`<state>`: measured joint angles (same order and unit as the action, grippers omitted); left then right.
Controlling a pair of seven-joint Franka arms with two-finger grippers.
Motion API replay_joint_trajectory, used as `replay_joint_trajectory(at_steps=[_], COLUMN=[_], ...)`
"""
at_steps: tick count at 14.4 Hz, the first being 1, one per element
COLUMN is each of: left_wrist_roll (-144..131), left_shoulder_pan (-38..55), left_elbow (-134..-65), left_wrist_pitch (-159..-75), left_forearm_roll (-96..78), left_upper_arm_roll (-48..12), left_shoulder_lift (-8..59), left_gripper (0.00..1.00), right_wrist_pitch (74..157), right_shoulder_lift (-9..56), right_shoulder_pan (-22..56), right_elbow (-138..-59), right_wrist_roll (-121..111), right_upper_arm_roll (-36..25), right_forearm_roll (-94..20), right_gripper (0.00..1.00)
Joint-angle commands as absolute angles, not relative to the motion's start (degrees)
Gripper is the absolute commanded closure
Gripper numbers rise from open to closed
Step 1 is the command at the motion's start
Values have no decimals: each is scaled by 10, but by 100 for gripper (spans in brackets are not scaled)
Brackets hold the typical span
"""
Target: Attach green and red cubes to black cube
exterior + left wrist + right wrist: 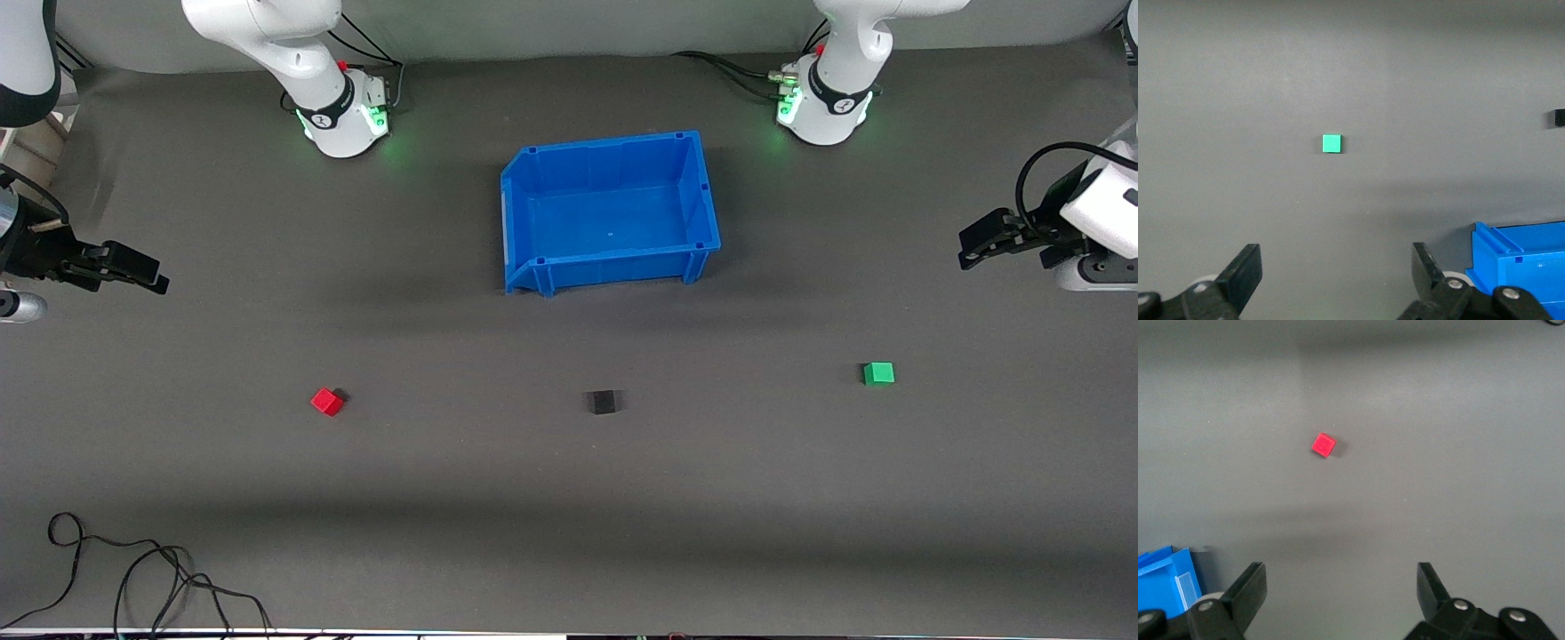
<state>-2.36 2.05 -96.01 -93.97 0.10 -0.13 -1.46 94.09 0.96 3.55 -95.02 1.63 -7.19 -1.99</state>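
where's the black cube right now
In the front view the black cube sits on the table between the red cube and green cube.

The table [569,498] wears a dark grey, matt, cloth-like cover; the blue bin [613,267] looks like smooth moulded plastic with a slight sheen; the red cube [326,402], green cube [878,373] and black cube [603,402] look matt and plain; the arm shells are glossy white plastic.

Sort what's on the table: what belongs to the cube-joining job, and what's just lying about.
Job: red cube, black cube, green cube, left gripper and right gripper, both open.

Lying about: blue bin, loose cable.
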Motion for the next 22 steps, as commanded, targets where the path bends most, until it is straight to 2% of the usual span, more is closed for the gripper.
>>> replay_joint_trajectory(at_steps=[1, 8, 12, 18, 22], left_wrist_roll=[-74, -470, -641, -748, -749], left_shoulder_pan=[26, 19, -21, -88, -108], left_elbow=[-954, -955, -955, -974, -1055], left_wrist_pitch=[-919, -926, -947, -952, -1028], left_forearm_roll=[-1, -47, -94, -204, -242], left_upper_arm_roll=[9, 15, 16, 17, 17], left_shoulder_lift=[-18, -4, 4, 24, 27], left_gripper=[0, 0, 0, 0, 0], right_wrist_pitch=[931, 930, 939, 968, 1045], right_shoulder_lift=[16, 16, 29, 105, 191], right_shoulder_pan=[40, 40, 38, 62, 94], right_elbow=[-937, -937, -935, -931, -935], right_wrist_roll=[13, 15, 55, 222, 327], right_upper_arm_roll=[-72, -72, -72, -71, -71], right_forearm_roll=[-11, -11, -18, -54, -57], right_gripper=[0, 0, 0, 0, 0])
